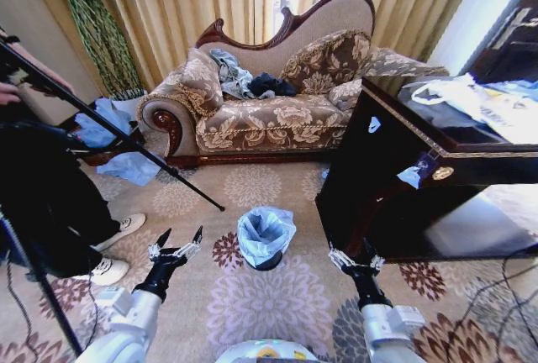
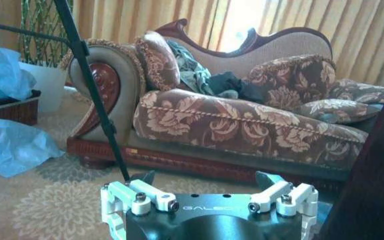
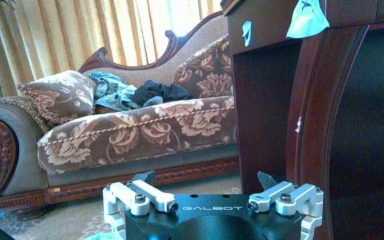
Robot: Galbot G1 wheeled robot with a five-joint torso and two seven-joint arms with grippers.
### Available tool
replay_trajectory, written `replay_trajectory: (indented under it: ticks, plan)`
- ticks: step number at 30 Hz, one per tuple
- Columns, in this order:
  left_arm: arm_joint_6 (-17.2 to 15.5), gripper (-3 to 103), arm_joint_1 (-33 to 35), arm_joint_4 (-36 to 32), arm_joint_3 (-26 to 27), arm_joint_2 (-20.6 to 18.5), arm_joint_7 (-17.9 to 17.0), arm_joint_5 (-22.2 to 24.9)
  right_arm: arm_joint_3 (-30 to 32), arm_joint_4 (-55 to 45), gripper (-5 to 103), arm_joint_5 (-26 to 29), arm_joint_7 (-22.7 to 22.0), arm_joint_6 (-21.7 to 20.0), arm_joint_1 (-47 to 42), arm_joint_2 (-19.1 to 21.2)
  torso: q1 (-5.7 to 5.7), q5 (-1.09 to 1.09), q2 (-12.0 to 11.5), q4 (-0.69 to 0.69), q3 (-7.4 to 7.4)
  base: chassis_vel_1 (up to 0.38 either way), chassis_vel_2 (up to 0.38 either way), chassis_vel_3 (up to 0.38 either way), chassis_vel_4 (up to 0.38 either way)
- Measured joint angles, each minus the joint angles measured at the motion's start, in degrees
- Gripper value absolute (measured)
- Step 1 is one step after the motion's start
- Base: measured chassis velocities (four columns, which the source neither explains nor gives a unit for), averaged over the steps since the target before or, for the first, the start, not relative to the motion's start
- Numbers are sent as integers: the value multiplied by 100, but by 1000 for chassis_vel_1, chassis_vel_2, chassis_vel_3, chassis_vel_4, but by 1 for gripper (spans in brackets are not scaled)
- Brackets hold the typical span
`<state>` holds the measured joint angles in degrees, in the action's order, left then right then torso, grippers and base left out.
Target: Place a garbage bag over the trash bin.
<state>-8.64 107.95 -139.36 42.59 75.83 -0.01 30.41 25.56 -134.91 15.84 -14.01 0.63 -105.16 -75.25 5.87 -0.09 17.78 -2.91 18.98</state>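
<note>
**Bag on the bin, both pincers apart and empty**

Head view shows the trash bin standing on the patterned carpet between my two arms, a little ahead of them. The garbage bag sits in and over it: pale blue plastic covers the mouth and drapes down the sides, leaving a band of black wall bare at the foot. The bag's rim is crumpled and its middle sags inward.

My left pincer hangs low over the carpet to the left of the bin, well apart from it, fingers spread wide with nothing between them. The left wrist view confirms the gap, looking toward the sofa with a black tripod leg crossing in front.

My right pincer hangs to the right of the bin, near the corner of the dark wooden cabinet, fingers likewise apart and holding nothing. The right wrist view shows the same open gap, cabinet close by.

Loose blue plastic sheets lie on the floor by the sofa's left end.
</note>
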Motion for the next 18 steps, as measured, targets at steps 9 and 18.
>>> replay_trajectory:
  ticks: [9, 18]
  plan:
    - [0, 100, -1, 0, 0, -1, 0, 0, 0, 0, 100, 0, 0, 0, 0, 0, 0, 0, 0, 0, 0, 0, 0, 0, 0]
    - [0, 100, -1, 0, 0, -1, 0, 0, 0, 0, 100, 0, 0, 0, 0, 0, 0, 0, 0, 0, 0, 0, 0, 0, 0]
